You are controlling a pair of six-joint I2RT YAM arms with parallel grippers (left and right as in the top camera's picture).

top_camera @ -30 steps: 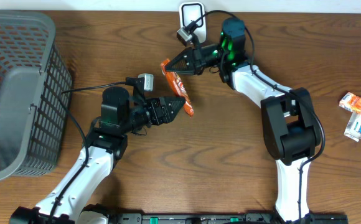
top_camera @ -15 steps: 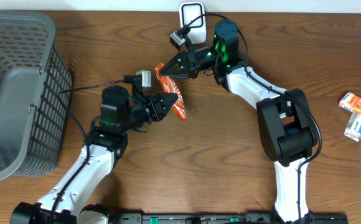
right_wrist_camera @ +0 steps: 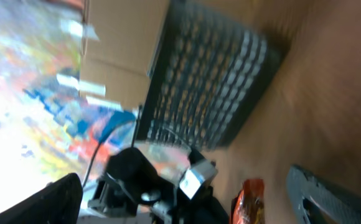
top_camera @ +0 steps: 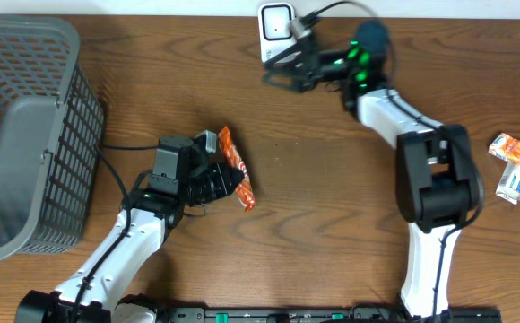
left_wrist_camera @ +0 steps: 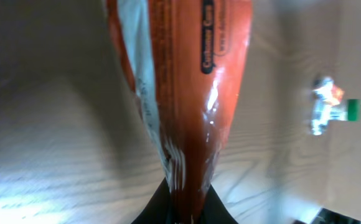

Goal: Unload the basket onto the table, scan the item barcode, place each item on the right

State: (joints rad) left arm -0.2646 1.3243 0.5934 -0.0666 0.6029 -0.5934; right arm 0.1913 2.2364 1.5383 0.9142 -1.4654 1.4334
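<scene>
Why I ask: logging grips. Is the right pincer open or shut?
Open: the right pincer shows fingers wide apart in its wrist view, holding nothing.

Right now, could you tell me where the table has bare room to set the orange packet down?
Widest bare wood: mid-table, between the orange packet in the left gripper and the right arm. Another patch lies between the basket and the scanner. The right edge is crowded by small boxes.

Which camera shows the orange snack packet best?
The left wrist view: the orange packet fills it, lettering visible, pinched by the left pincer. Overhead shows the packet whole but small. The right wrist view catches only a blurry orange bit at the bottom.
</scene>
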